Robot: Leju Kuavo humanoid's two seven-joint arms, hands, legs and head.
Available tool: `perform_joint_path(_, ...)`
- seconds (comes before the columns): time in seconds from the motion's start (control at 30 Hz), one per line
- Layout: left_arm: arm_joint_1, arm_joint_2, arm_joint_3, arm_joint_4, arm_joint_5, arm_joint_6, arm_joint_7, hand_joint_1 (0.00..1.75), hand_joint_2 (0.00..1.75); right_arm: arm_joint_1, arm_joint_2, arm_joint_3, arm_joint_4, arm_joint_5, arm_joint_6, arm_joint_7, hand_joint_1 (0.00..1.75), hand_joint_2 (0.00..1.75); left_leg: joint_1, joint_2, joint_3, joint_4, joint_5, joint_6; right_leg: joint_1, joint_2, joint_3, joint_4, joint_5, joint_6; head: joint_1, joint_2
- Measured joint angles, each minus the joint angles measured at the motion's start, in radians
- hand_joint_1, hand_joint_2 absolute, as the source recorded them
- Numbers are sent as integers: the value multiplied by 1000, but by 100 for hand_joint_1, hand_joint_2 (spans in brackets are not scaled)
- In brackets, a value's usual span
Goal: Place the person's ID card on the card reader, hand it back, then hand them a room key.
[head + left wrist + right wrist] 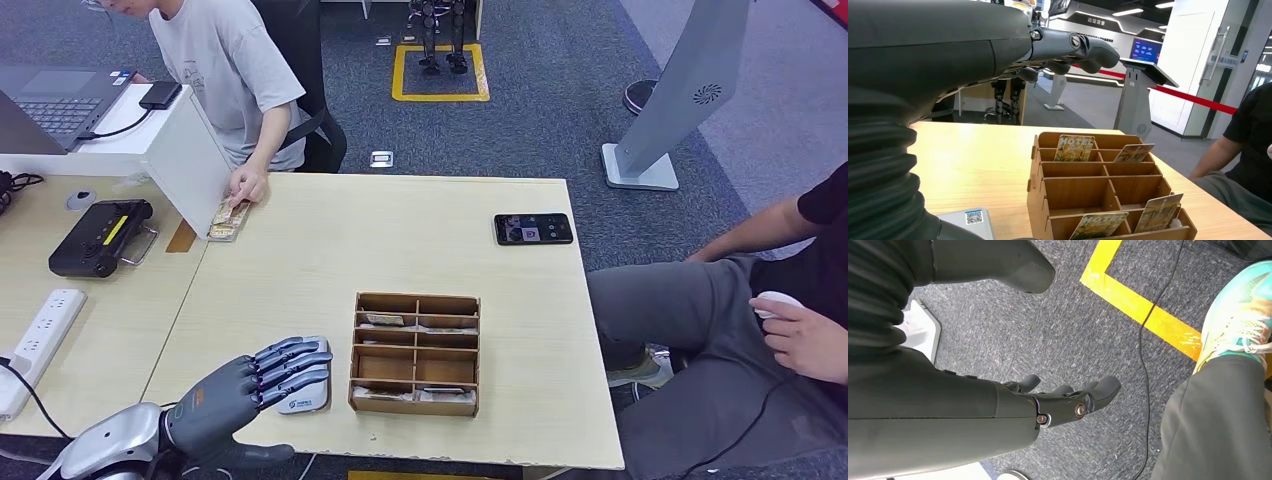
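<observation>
The left hand (262, 385) is over the near left part of the bench (300, 260), its fingers stretched to the right and a little apart, holding nothing; it is above the card reader (305, 398), a flat grey pad with a blue label, but touching or just above cannot be told. The right hand (1068, 400) hangs low beside the body above the carpet, fingers nearly straight and apart, holding nothing. Just beside the reader stands the wooden organiser (415, 352), with room keys (1074, 148) leaning in its compartments. The ID card (229, 217) seems to lie at the far left edge of the bench, under the hand of the person (245, 187); it is well apart from the robot's hand.

The card is probably thin, light, stiff and smooth; flat on the bench it gives little to take hold of, so a pinch on its edge, or taking it from the person's fingers, looks best; a weak pinch may let it slip. The left arm is bent, with the palm facing down.
</observation>
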Motion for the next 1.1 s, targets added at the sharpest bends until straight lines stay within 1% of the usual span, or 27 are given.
perform_joint_path(0.23,0,2,0,0,-7,3,5,0,175,0,0,0,-1,0,0,0,0,175,0,0,0,0,0,0,0,0,0,0,0,0,0,0)
perform_joint_path(0.3,0,-1,0,1,-42,19,31,0,175,0,0,0,-2,-1,0,0,0,175,0,0,0,0,0,0,0,0,0,0,0,0,0,0)
perform_joint_path(0.37,-2,-12,-3,10,-127,65,81,0,175,0,0,-1,-3,-3,0,1,0,175,0,0,0,0,0,0,0,0,0,0,0,0,0,0)
perform_joint_path(0.43,-6,-31,-16,31,-244,138,142,0,175,-1,0,-2,-6,-4,0,2,0,175,0,0,0,0,0,0,0,0,0,0,0,0,0,0)
perform_joint_path(0.5,-12,-53,-38,57,-307,191,179,0,175,-1,0,-4,-8,-5,0,2,0,175,0,0,0,0,0,0,0,0,0,0,0,0,0,0)
perform_joint_path(0.6,-26,-97,-74,93,-333,222,221,0,175,-1,0,-4,-11,-4,4,7,0,175,-1,0,0,0,0,0,0,0,0,0,0,0,0,0)
perform_joint_path(0.7,-49,-151,-99,139,-389,245,315,0,175,-3,2,-4,-12,-2,15,21,0,175,-1,-1,0,1,0,0,0,-1,0,0,0,0,0,0)
perform_joint_path(0.77,-62,-187,-105,175,-389,243,360,0,175,-4,4,-4,-12,-2,20,24,0,175,-1,-1,0,1,0,0,0,-1,0,0,0,1,0,0)
perform_joint_path(0.9,-75,-237,-113,235,-384,244,372,0,175,-6,9,-4,-12,-3,21,25,0,175,0,-1,0,1,0,0,0,0,0,0,1,1,-1,0)
perform_joint_path(1.1,-79,-268,-114,275,-365,239,352,0,175,-6,10,-4,-12,-4,23,26,0,175,0,-1,0,1,0,0,0,0,0,0,0,0,-1,0)
